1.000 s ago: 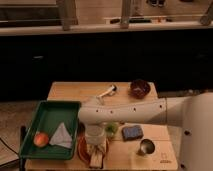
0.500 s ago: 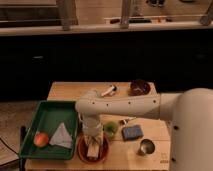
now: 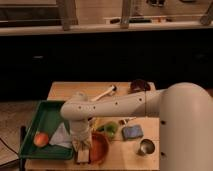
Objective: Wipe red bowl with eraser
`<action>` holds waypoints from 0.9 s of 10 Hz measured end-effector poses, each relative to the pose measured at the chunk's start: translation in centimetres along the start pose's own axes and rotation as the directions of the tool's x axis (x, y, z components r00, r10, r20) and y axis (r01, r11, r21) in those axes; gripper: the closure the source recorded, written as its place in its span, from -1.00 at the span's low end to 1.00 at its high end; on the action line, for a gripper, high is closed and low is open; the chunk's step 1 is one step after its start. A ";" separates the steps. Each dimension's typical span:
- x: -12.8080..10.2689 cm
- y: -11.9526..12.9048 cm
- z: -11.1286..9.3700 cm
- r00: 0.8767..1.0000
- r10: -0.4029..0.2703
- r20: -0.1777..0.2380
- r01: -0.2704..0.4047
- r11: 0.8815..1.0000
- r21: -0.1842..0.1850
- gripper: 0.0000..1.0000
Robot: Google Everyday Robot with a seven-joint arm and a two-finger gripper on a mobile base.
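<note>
The red bowl (image 3: 101, 147) sits on the wooden table (image 3: 65, 91) near its front edge, just right of the green tray. My gripper (image 3: 83, 151) points straight down at the bowl's left rim. It is shut on the eraser (image 3: 82, 157), a small pale block at the fingertips that is down at the rim. The wrist hides the left part of the bowl.
A green tray (image 3: 46, 113) at the left holds an orange fruit (image 3: 41, 138) and a white cloth (image 3: 61, 136). A green object (image 3: 111, 128), a blue pad (image 3: 132, 131) and a metal cup (image 3: 145, 147) lie right of the bowl. A maroon bowl (image 3: 140, 86) and a white utensil (image 3: 104, 93) are at the back.
My gripper has moved left with the eraser, from over the middle of the red bowl to its left rim. The bowl has stayed in place.
</note>
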 end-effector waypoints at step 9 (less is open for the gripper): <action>0.9 6.2 -0.3 0.988 0.152 -0.006 -0.152 0.988 0.005 1.00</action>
